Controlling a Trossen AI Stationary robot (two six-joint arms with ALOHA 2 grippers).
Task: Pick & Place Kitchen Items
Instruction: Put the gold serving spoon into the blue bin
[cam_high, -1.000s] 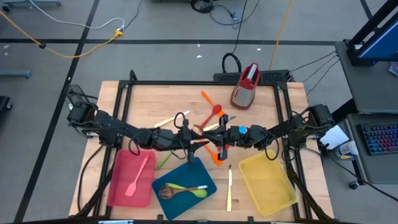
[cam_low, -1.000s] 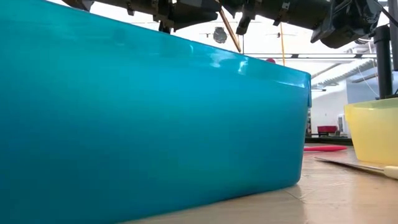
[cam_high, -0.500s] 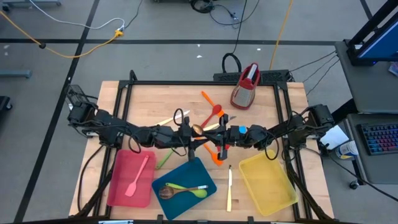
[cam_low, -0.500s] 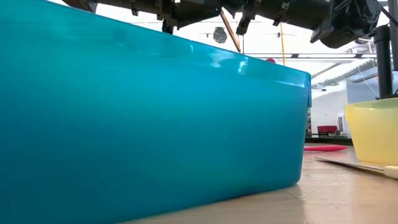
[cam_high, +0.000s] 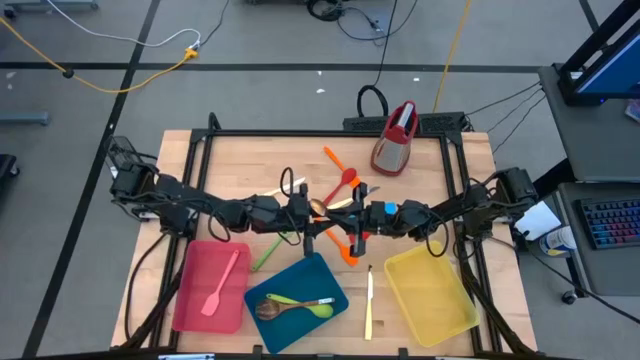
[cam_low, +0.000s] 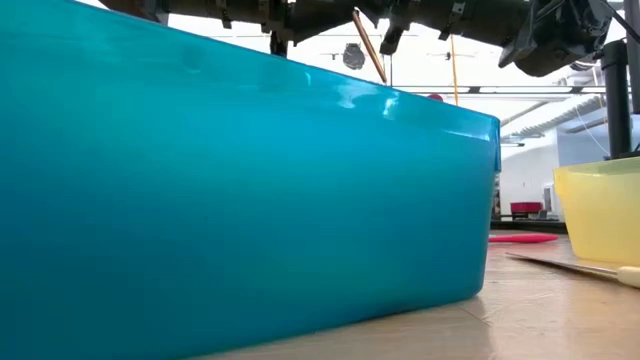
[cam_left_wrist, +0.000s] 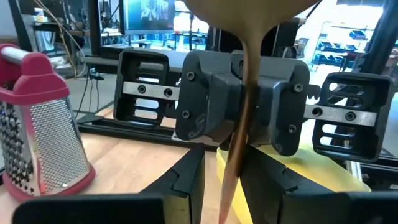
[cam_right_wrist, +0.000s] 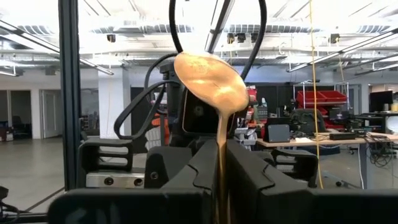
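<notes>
Step in hand: brown spoon was mid-air over the table centre, between the two arms, just behind the blue tray. It looked to us like a handover or a shared hold, not yet a place.

Right gripper was clamped on the spoon's handle, bowl end up. Its wrist view showed the handle rising straight out from between its fingers.

Left gripper faced the right one head-on, with the same handle running down between its fingers. We couldn't tell whether those fingers were pinching the handle or only bracketing it.

Layout on the table:
- The blue tray already had a brown spoon and a green spoon in it.
- The red tray had a pink spatula.
- The yellow tray looked bare.
- A cream knife lay between the blue and yellow trays.
- An orange spatula and a red spoon lay loose behind the grippers, near the grater.

Our read: spoons go in blue, so that is where this one belongs.

Next move needs exactly one gripper owning the spoon. The other has to let go fully and back straight off, so it doesn't drag the handle sideways. The holder then swings over the blue tray, drops low and releases. The handle is thin, so it will likely pivot in the pinch.
</notes>
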